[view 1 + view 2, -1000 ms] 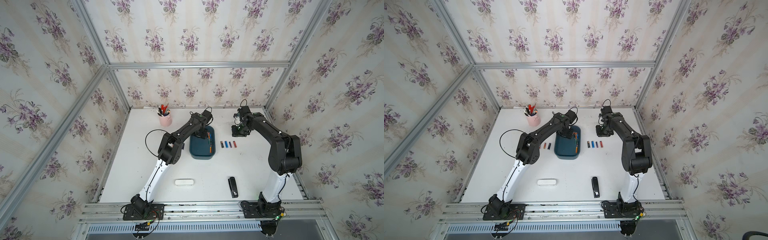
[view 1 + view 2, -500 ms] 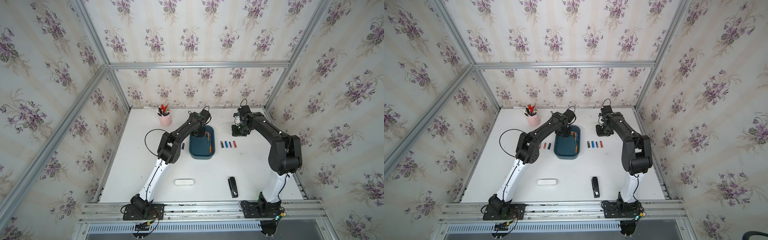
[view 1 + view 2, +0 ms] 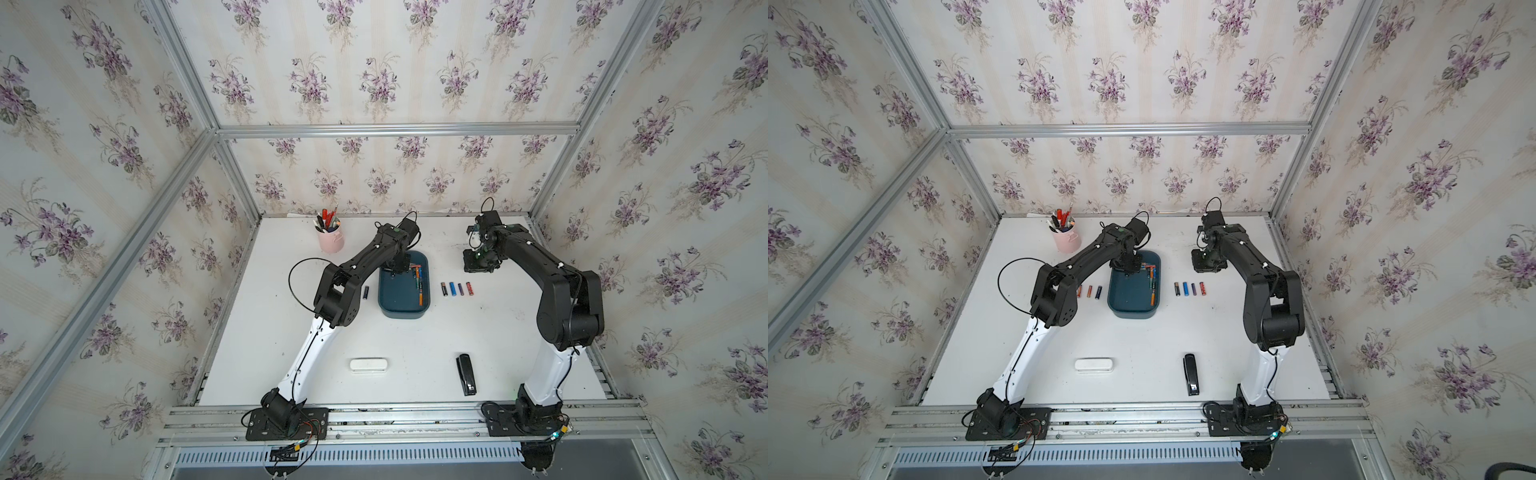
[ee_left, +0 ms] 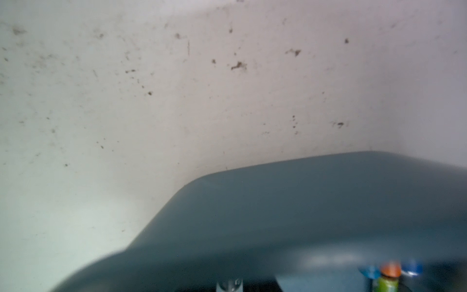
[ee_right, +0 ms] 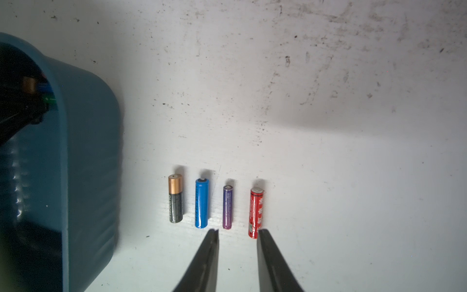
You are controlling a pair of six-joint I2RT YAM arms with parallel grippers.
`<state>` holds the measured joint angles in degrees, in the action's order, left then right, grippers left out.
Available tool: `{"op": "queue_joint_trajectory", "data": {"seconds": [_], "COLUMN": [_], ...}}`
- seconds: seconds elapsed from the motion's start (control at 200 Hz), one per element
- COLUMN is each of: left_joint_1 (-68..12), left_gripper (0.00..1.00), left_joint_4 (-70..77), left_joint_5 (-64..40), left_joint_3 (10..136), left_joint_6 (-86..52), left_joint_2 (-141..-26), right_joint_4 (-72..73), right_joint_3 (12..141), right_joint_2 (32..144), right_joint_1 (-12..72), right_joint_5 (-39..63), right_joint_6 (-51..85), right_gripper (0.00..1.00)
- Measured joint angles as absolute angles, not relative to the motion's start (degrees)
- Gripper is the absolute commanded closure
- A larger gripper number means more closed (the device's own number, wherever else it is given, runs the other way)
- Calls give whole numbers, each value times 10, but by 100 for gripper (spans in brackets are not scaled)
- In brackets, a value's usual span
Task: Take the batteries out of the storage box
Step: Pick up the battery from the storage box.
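storage box (image 3: 399, 301): batteries (image 3: 419, 282) left inside. removed: row of four (image 3: 456, 288) right of it, row of three (image 3: 1089, 291) left. left gripper (image 3: 1128, 266) in box, state unreadable; right gripper (image 5: 238, 231) parted, empty.

Left pincer (image 3: 395, 269) in storage box (image 3: 399, 297): jaw gap too small (wrist view blurred).

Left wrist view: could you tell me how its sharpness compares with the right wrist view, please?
Left wrist view: soft throughout, with the box wall and battery tips smeared. Right wrist view: crisp on the row of batteries, each casting a short shadow; the right gripper fingers and the box look softer.
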<state>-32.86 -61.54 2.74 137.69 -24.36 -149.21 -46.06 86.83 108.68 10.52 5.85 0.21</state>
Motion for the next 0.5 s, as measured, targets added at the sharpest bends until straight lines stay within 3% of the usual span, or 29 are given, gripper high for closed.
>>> {"op": "queue_joint_trajectory", "data": {"seconds": [0.5], "left_joint_1": [-320], "left_gripper": [80], "left_joint_4": [-635], "left_joint_5": [-15], "left_joint_3": [1314], "left_joint_6": [-243], "left_joint_2": [-1397], "right_joint_4": [-460], "right_joint_3": [879], "right_joint_2": [1087], "right_joint_1": [154], "right_joint_5": [58], "right_joint_6": [20], "right_gripper": [69]}}
